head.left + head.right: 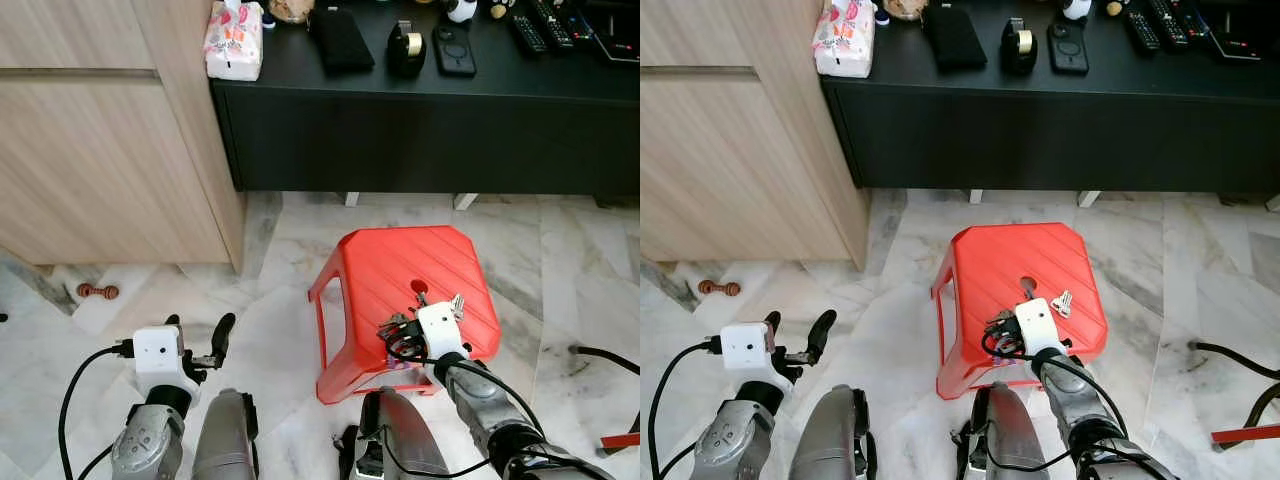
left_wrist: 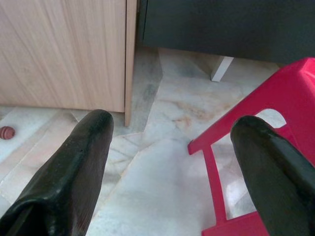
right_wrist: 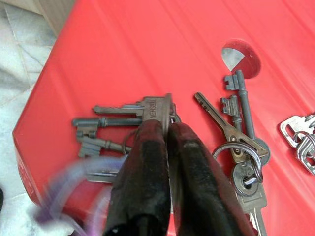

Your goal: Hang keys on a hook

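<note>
Head views: we see a red stool (image 1: 405, 290) on the marble floor (image 1: 280, 260), in front of a black cabinet (image 1: 420, 140) whose surface carries a tissue pack (image 1: 234, 40), a black wallet (image 1: 340, 38), a tape roll (image 1: 406, 45) and a phone (image 1: 453, 50). A wooden cupboard (image 1: 100, 150) stands to the left. The right end effector (image 1: 400, 335) sits low over the stool's near edge; a small silver key bunch (image 1: 1063, 302) lies just beyond it on the stool top. The left end effector (image 1: 200, 340) hangs above the floor, left of the stool. A small brown object (image 1: 97, 291) lies on the floor by the cupboard.

Left wrist view: the two black fingers (image 2: 74, 167) stand wide apart, released, nothing between them; the stool's side and the cupboard corner lie beyond.

Right wrist view: here the detail the head views lack. The fingers (image 3: 147, 167) are clenched on the keys (image 3: 123, 123), a dark bunch lying on the stool top (grip falls at the flat key head). A second ring of keys (image 3: 241, 147) lies just beside, near the stool's round hole (image 3: 239, 58). A purple blur (image 3: 74, 187) shows by the fingers; we cannot tell what it is.
</note>
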Controlling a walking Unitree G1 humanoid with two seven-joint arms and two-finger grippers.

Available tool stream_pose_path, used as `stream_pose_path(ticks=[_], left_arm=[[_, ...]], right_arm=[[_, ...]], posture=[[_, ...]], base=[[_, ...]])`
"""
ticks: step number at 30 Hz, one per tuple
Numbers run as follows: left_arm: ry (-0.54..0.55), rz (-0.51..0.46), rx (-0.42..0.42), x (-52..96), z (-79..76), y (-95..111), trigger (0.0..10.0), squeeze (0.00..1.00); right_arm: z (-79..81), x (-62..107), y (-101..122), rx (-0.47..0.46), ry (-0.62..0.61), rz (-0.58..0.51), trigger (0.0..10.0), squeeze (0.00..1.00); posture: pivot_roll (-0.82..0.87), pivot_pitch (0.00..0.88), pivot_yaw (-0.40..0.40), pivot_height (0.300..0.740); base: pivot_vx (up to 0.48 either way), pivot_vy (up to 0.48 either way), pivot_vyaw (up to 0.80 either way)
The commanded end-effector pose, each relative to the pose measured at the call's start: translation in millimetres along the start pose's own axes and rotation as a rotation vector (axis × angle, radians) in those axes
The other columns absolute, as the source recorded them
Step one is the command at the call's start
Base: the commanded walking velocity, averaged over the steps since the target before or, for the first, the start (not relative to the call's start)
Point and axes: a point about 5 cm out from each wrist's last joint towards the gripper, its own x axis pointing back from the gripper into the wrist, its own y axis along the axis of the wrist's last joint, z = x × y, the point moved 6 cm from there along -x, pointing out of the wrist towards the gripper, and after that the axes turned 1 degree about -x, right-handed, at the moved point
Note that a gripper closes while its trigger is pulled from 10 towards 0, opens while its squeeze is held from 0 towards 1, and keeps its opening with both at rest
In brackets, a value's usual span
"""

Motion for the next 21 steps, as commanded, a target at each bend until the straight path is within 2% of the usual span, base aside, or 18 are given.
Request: stream_pose_path(ticks=[1,7,9,10,14,17,18,19,20,21], left_arm=[[0.004,0.035,0.017,4.3,-2.2,-9.0,10.0,0.00],[0.040,0.050,0.000,1.9,7.0,-17.9,10.0,0.00],[0.041,0.055,-0.001,0.1,8.9,-20.5,10.0,0.00],[0.051,0.056,-0.001,-1.0,12.0,-22.0,10.0,0.00],[0.069,0.073,0.000,-6.2,18.4,-29.8,10.0,0.00],[0.066,0.095,-0.003,-10.3,20.1,-38.7,10.0,0.00],[0.066,0.104,-0.004,-10.5,20.6,-41.9,10.0,0.00],[0.066,0.110,-0.004,-10.5,20.9,-43.7,10.0,0.00],[0.070,0.124,-0.015,-11.3,22.2,-48.7,10.0,0.00],[0.070,0.124,-0.015,-11.3,22.2,-48.7,10.0,0.00]], right_arm=[[1.6,5.0,-16.3,-0.020,-0.004,0.033,0.0,0.00],[-6.8,6.8,-9.1,-0.073,-0.072,-0.034,0.0,0.00],[-10.9,7.6,-3.0,-0.074,-0.095,-0.071,0.0,0.00],[-17.9,9.3,4.6,-0.095,-0.127,-0.117,0.0,0.00],[-31.7,13.2,16.6,-0.149,-0.189,-0.191,0.0,0.00],[-34.7,16.1,20.0,-0.178,-0.202,-0.228,0.0,0.00],[-35.4,17.8,19.0,-0.166,-0.208,-0.232,3.8,0.00],[-35.7,18.9,18.1,-0.155,-0.212,-0.233,3.8,0.00],[-34.9,20.1,16.4,-0.154,-0.212,-0.236,10.0,0.00],[-34.9,20.1,16.4,-0.154,-0.212,-0.236,10.0,0.00]], posture=[[0.15,0.345,-0.129,0.636],[0.16,0.311,-0.132,0.636],[0.16,0.286,-0.134,0.636],[0.16,0.268,-0.133,0.636],[0.16,0.217,-0.128,0.636],[0.15,0.168,-0.120,0.636],[0.15,0.168,-0.120,0.636],[0.15,0.168,-0.120,0.636],[0.14,0.143,-0.118,0.636],[0.14,0.143,-0.118,0.636]], base=[[0.000,0.000,0.00],[0.000,0.000,0.00],[0.000,0.000,0.00],[0.000,0.000,0.00],[0.000,0.000,0.00],[0.000,0.000,0.00],[0.000,0.000,0.00],[0.000,0.000,0.00],[0.000,0.000,0.00],[0.000,0.000,0.00]])
